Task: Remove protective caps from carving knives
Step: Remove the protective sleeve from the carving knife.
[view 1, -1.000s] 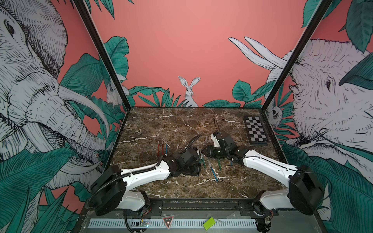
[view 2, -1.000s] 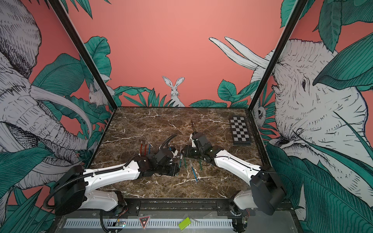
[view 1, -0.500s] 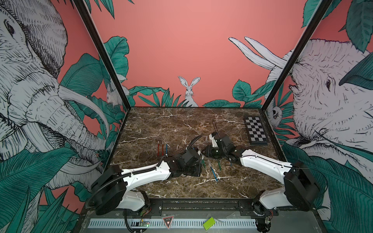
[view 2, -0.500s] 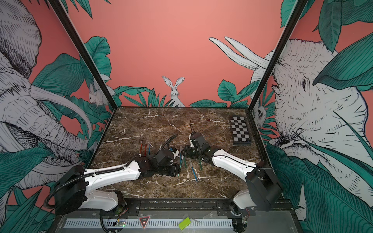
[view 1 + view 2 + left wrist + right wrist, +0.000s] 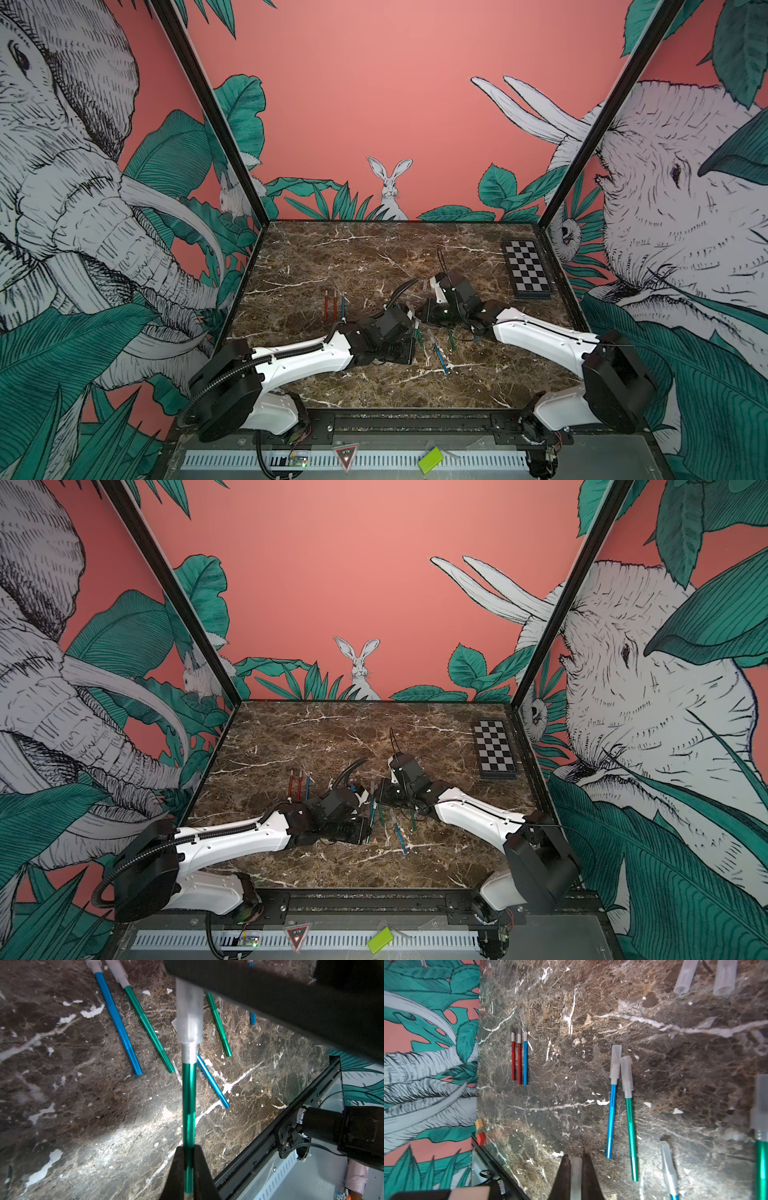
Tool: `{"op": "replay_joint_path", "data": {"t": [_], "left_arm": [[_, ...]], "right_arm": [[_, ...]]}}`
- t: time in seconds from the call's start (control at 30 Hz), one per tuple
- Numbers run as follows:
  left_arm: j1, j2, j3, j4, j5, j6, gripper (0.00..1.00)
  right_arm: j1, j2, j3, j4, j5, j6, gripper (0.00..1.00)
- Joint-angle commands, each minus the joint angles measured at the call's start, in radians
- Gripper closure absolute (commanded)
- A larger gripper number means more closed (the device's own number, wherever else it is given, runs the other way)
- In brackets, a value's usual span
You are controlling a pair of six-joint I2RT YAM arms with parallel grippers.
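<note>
the right tool (image 5: 575, 1156) has just pinched shut on the translucent plastic cap (image 5: 190, 1012) (left tool (image 5: 188, 1148) clamps the thin green carving knife (image 5: 189, 1093)); pulling apart looks next.

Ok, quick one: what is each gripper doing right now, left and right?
The left gripper is shut on the green knife, at its handle.
The right gripper is shut on that knife's protective cap.

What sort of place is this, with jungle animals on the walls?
Likely a staged robot test booth: printed wall panels box in a marbled tabletop, and robot arms, left and right, are mounted at its front.
</note>
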State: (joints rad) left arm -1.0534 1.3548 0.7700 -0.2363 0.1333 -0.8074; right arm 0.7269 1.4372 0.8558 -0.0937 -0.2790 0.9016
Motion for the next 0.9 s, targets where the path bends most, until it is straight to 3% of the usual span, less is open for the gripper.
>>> {"op": "replay_joint_path", "data": {"t": [0.0, 0.6, 0.87], "left_arm": [[-0.007, -0.006, 0.027, -0.011, -0.014, 0.003, 1.0], [-0.021, -0.02, 0.022, -0.018, -0.028, 0.001, 1.0], [-0.022, -0.036, 0.034, -0.097, -0.099, 0.02, 1.0]], "right_arm": [[0.008, 0.003, 0.027, 0.004, 0.032, -0.008, 0.97], [-0.007, 0.023, 0.145, -0.082, 0.085, -0.042, 1.0], [-0.144, -0.016, 0.269, -0.234, 0.056, -0.143, 1.0]]}}
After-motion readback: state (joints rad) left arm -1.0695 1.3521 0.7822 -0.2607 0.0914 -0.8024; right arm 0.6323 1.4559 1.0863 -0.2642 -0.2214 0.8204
